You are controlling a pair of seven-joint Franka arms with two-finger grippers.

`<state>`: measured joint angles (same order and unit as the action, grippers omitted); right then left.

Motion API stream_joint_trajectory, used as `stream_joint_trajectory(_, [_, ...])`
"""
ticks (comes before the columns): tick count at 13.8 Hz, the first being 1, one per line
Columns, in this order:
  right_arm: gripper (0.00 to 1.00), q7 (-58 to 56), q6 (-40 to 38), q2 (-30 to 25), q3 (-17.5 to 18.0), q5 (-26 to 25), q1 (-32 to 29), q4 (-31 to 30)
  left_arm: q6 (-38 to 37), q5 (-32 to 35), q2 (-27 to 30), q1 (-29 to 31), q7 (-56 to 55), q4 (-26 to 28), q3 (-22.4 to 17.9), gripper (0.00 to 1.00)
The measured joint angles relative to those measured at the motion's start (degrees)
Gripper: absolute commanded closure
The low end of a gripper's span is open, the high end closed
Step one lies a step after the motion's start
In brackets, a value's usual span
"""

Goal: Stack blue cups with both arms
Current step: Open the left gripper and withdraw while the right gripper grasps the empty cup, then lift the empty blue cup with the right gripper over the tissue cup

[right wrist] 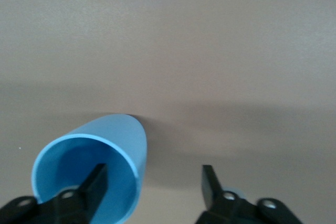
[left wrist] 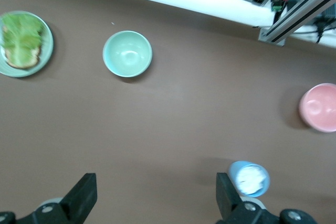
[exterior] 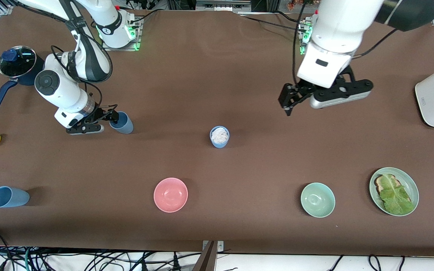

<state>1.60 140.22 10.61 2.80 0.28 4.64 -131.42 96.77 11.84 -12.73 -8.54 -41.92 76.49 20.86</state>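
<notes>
**No cups stacked yet**

Nearest the camera we have the pink bowl (exterior: 170, 194), the green bowl (exterior: 317, 200) and a blue cup (exterior: 9, 197) lying on its side at the right arm's end. Nothing is nested so far. The right gripper (exterior: 110, 116) is low at a second cup (exterior: 123, 123), one finger inside the rim and one outside, jaws apart, no grip yet (lift and carry remain). The left gripper (exterior: 290, 98) moves wide open above bare table, near the filled middle cup (exterior: 219, 136).
</notes>
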Motion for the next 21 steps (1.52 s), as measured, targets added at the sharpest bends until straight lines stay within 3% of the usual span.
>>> stream_joint_trajectory(4, [0.6, 0.6, 0.1, 0.0, 0.8, 0.0, 0.0, 0.0, -2.6, -0.6, 2.9, 7.5, 18.7, 0.0, -0.3, 0.0])
stream_joint_trajectory(9, [1.0, 0.6, 0.4, 0.0, 1.0, 0.0, 0.0, 0.0, -3.5, -1.1, 4.4, 11.4, 22.6, 0.0, -2.4, 0.0])
stream_joint_trajectory(13, [1.0, 0.7, 0.5, 0.0, 1.1, 0.0, 0.1, 0.5, -4.0, -8.9, 4.9, 11.7, 24.7, 0.1, -10.6, 0.0])
stream_joint_trajectory(16, [1.0, 0.7, -0.1, -0.2, 1.1, 0.0, 0.1, 1.7, -4.7, -9.8, 5.7, 11.8, 33.8, 0.2, -14.1, 0.0])
stream_joint_trajectory(18, [1.0, 0.7, -6.0, -0.6, 1.1, 0.0, 0.1, 5.4, -5.6, -11.1, 6.6, 11.8, 39.8, 0.3, -15.7, 0.0])
stream_joint_trajectory(21, [1.0, 0.7, -20.3, -1.2, 1.3, 0.0, 0.6, 16.5, -6.5, -12.0, 8.7, 11.8, 43.1, 2.3, -16.9, 0.0])
